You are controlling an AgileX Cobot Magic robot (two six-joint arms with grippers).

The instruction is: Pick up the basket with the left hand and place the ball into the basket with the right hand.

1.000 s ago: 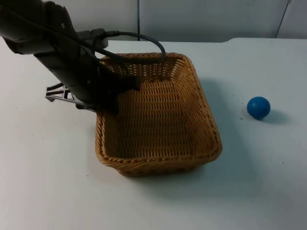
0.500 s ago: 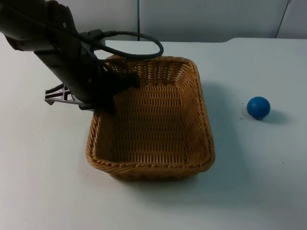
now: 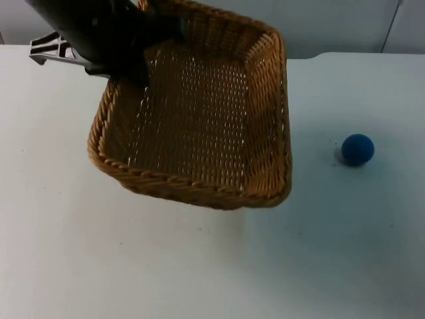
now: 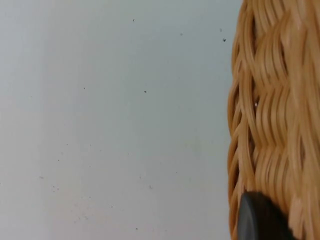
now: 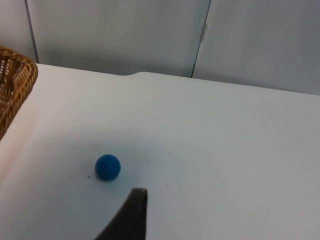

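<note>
The woven wicker basket (image 3: 192, 189) hangs tilted above the white table, with its near side lower. My left gripper (image 3: 141, 61) is shut on its far left rim, and the arm covers that corner. In the left wrist view the basket's wall (image 4: 270, 100) stands right against a black fingertip (image 4: 260, 220). The small blue ball (image 3: 358, 149) lies on the table to the right of the basket, apart from it. The right wrist view has the ball (image 5: 107, 167) a little ahead of my right gripper (image 5: 131, 220), and the basket's edge (image 5: 15, 85) off to the side. The right arm waits.
The white table top (image 3: 199, 266) spreads bare below and in front of the basket. The grey partition wall (image 3: 332, 26) closes off the back, behind the ball.
The left arm has lifted the basket off the table and drawn it up and to the left, tilting it. The ball has stayed where it was.
</note>
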